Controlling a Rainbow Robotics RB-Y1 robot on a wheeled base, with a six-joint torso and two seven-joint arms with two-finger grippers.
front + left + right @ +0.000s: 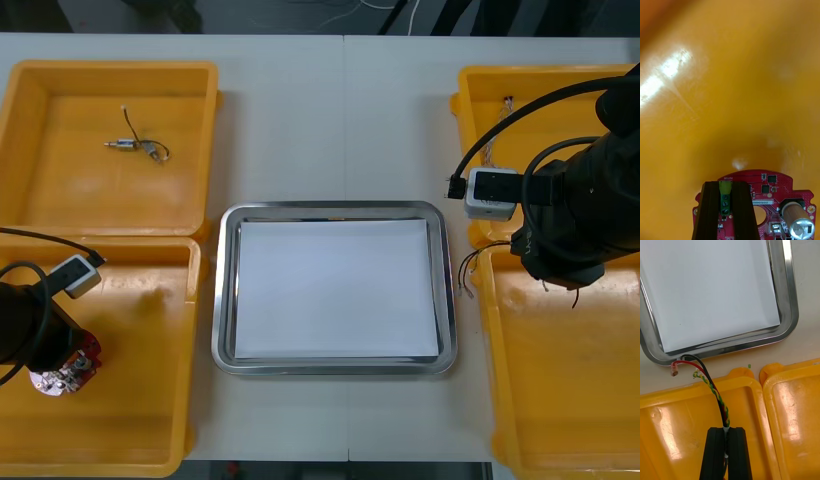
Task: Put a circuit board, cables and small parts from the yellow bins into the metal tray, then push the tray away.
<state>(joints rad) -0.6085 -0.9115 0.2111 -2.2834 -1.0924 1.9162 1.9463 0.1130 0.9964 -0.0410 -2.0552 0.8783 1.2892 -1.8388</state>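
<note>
In the near left yellow bin [150,400], my left gripper [725,184] is shut on the green connector of a round red circuit board [769,193]. The board [68,368] shows at the arm's lower edge in the front view. Above the near right bin [685,427], my right gripper [727,430] is shut on a bundle of cables [711,384]: red, black and a twisted yellow-green pair. Their loose ends [468,268] hang over the bin's edge, close to the metal tray's corner. The metal tray [330,208] lies in the middle, white inside.
The far left bin [60,190] holds a small metal part with a short cable [135,147]. A twisted cable [497,135] lies in the far right bin [480,85]. Bare table runs beyond the tray's far rim.
</note>
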